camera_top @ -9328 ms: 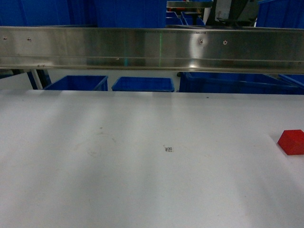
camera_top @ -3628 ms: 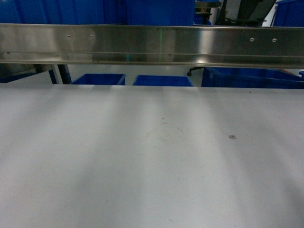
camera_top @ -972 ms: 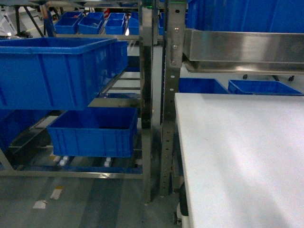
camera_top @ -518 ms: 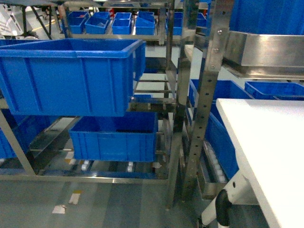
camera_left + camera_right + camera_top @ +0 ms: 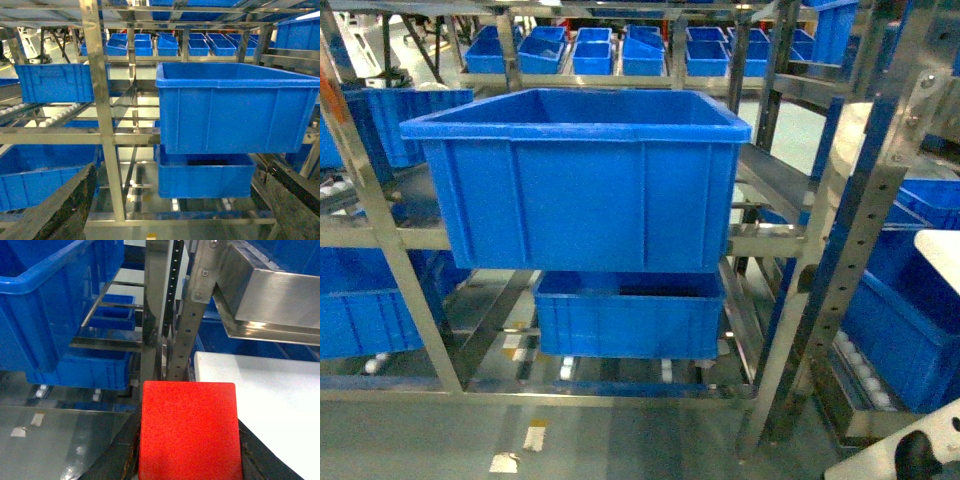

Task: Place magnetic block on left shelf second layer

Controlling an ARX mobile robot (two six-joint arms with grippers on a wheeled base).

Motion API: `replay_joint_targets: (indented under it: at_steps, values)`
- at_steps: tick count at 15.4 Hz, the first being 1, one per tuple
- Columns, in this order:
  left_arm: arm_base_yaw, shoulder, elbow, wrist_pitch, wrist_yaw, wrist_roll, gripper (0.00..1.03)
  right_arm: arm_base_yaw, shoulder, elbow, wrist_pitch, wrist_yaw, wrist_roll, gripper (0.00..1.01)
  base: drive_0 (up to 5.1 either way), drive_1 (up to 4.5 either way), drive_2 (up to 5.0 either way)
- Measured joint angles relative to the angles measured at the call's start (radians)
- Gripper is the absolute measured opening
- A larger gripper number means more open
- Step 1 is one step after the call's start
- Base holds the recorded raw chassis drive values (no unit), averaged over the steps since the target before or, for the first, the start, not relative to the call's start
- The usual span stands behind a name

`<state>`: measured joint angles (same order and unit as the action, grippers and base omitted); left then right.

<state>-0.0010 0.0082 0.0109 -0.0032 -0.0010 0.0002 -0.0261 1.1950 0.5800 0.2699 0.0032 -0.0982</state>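
The magnetic block (image 5: 189,430) is a bright red cube that fills the bottom of the right wrist view. My right gripper (image 5: 190,450) is shut on it, a dark finger (image 5: 117,455) at each side. The head view shows neither the block nor either gripper. The left shelf second layer holds a large deep blue bin (image 5: 582,180) on a steel rack, straight ahead in the head view. The same bin (image 5: 235,105) (image 5: 35,305) lies ahead and to the left of the held block. My left gripper (image 5: 175,210) is open and empty, facing the rack.
A lower blue bin (image 5: 630,315) sits under the big one. Steel uprights (image 5: 860,230) (image 5: 102,110) are part of the rack. The white table (image 5: 265,385) is at the right, under a steel shelf rail (image 5: 270,295). Small blue bins (image 5: 590,50) line the back.
The head view has swung left: the white table slid out to the right edge, and the rack with the big blue bin moved from the left to the centre and looks closer.
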Motion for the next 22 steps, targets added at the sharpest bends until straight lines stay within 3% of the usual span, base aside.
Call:
replay_joint_targets:
  at_steps: [17, 22]
  values:
    - [0.000, 0.000, 0.000, -0.001, 0.000, 0.000, 0.98, 0.000, 0.001, 0.000, -0.003, 0.000, 0.000, 0.34, -4.9, 3.41, 1.4]
    - [0.000, 0.000, 0.000, 0.000, 0.000, 0.000, 0.98, 0.005, -0.001, -0.003, 0.000, 0.000, 0.000, 0.34, 0.0, 1.71, -1.8]
